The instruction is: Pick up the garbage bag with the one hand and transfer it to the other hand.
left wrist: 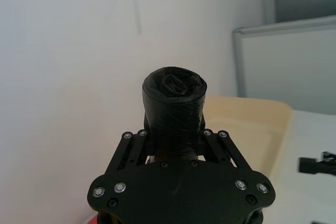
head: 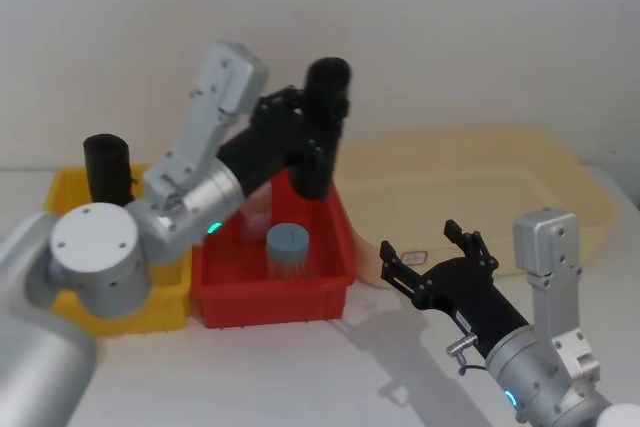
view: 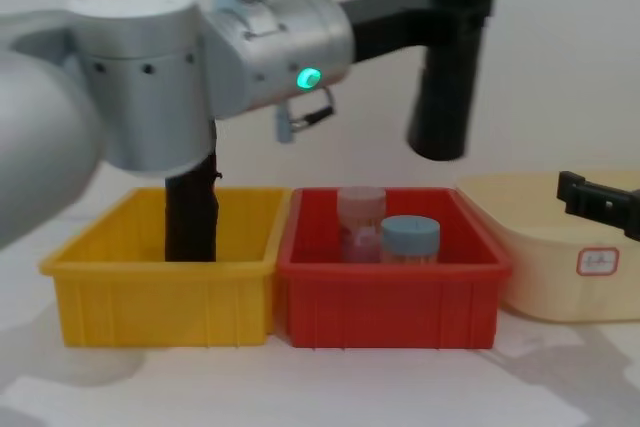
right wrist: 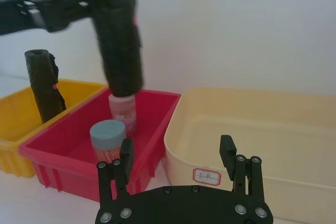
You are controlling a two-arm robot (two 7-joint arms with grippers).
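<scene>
**My left claw (head: 318, 123) pinches the garbage bag (head: 327, 79)**

Head view: I hold it nearly upright above the red bin (head: 270, 303); my right claw (head: 424, 243) sits spread, low before the cream tub (head: 560, 161). Chest view: its lower end hangs clear over the blue-lidded jar (view: 408, 238)

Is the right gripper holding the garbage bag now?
No, the right gripper is open and empty; the left gripper holds the garbage bag above the red bin.
</scene>
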